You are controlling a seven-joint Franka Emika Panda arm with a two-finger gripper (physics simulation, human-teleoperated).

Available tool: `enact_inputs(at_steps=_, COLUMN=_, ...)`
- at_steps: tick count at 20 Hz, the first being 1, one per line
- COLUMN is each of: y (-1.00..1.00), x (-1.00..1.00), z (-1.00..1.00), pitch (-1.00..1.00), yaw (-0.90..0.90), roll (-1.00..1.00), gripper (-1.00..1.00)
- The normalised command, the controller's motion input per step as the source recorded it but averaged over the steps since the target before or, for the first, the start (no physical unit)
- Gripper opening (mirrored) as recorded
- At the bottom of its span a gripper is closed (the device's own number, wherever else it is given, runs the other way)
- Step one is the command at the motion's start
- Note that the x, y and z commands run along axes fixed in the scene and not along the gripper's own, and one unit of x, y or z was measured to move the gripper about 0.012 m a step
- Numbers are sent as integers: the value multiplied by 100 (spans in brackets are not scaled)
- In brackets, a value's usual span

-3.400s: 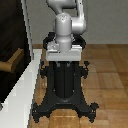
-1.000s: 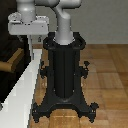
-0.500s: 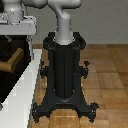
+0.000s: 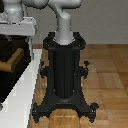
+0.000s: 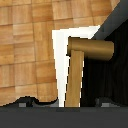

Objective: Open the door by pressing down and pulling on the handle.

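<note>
We see our arm reaching toward a door (image 4: 9, 50), a very dark panel in a pale frame (image 4: 20, 95), while the black pedestal (image 4: 64, 70) stands on a wooden floor (image 4: 107, 70). Our claw (image 4: 17, 25) hovers above the handle (image 5: 79, 67), a flat-sided tan wooden lever on a short stub; in the wrist view the lever lies directly beneath the claw, crossing the frame's pale edge with the dark panel beside it. Only the dark tips of the claw show along one edge of that view, well apart, so we judge it open and holding nothing. The risk, as we judge it, is coming down off-centre: a flat-sided bar could slip out from under the fingers, leaving the latch unturned. Pulling before the lever is fully pressed could jam the door against its frame.
</note>
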Motion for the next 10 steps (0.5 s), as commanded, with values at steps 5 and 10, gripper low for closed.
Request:
enact_inputs(at_steps=5, y=0, x=40, z=0, pitch=0, yaw=0, roll=0, gripper=100)
enact_inputs(at_steps=10, y=-20, x=0, z=-20, pitch=0, yaw=0, roll=0, gripper=100)
